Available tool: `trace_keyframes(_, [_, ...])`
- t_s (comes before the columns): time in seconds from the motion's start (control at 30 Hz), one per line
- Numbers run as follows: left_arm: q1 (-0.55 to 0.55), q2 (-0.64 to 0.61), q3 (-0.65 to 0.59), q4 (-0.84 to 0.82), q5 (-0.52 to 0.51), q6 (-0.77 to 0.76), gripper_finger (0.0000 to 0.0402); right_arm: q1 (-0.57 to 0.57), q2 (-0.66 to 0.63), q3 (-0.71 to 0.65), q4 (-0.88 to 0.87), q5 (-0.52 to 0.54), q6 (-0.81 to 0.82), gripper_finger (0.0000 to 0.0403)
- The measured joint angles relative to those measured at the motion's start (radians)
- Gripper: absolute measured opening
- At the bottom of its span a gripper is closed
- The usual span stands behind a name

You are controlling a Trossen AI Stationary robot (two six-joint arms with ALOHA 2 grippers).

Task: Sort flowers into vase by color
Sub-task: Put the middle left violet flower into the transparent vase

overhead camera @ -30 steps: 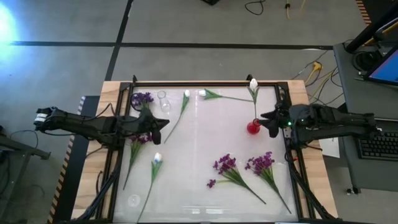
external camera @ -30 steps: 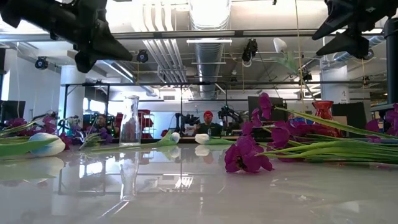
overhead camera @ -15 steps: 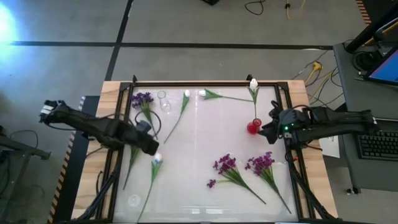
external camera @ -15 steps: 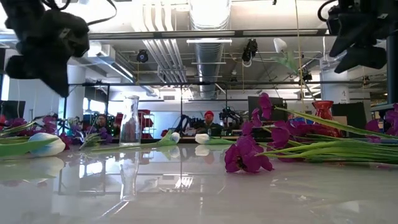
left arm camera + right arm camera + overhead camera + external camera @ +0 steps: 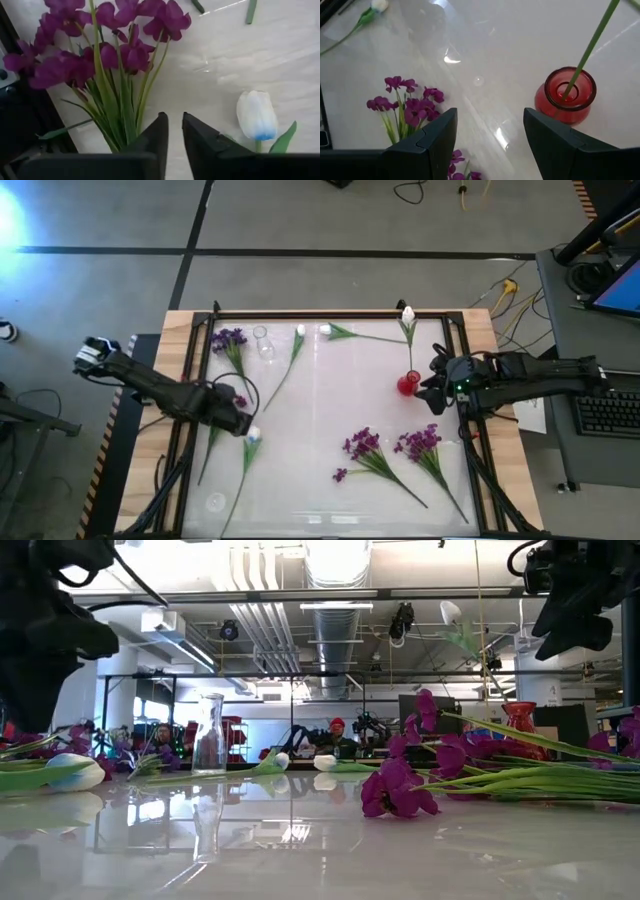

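4 purple clusters (image 5: 229,338) are counted, 4 white tulips (image 5: 253,434), 1 red vase (image 5: 407,385), 1 clear bottle (image 5: 263,340).

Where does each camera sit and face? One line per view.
High: above the table, facing straight down; left arm and right arm show.
Low: at tabletop height, facing level across the table; arms at top corners.
Left wrist: on left arm, facing purple flowers and tulip; left tool at bottom.
Right wrist: on right arm, facing red vase; open right tool at bottom.
Shared: high and right wrist both show the vase.
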Motion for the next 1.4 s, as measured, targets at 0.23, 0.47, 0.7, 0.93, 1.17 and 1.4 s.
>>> trace_keyframes(0.23, [-0.044, 0.053, -0.001, -0.049, 0.009, -0.103, 0.014, 0.0, 0.0, 0.0, 0.0, 0.0, -0.007, 0.0219])
trace_keyframes(0.47, [-0.079, 0.107, -0.001, -0.041, 0.062, -0.143, 0.02, 0.0, 0.0, 0.0, 0.0, 0.001, -0.007, 0.0219])
trace_keyframes(0.7, [-0.081, 0.173, -0.001, -0.042, 0.057, -0.157, 0.021, 0.0, 0.0, 0.0, 0.0, 0.008, -0.008, 0.0219])
trace_keyframes(0.93, [-0.064, 0.223, -0.001, -0.043, 0.061, -0.158, 0.021, 0.0, 0.0, 0.0, 0.0, 0.008, -0.007, 0.0219])
trace_keyframes(1.17, [-0.056, 0.253, 0.01, -0.065, 0.114, -0.161, 0.021, 0.0, 0.0, -0.001, 0.0, 0.008, 0.006, 0.0219])
trace_keyframes(1.4, [-0.056, 0.275, 0.008, -0.065, 0.113, -0.155, 0.021, 0.0, 0.0, -0.001, 0.002, 0.01, 0.012, 0.0219])
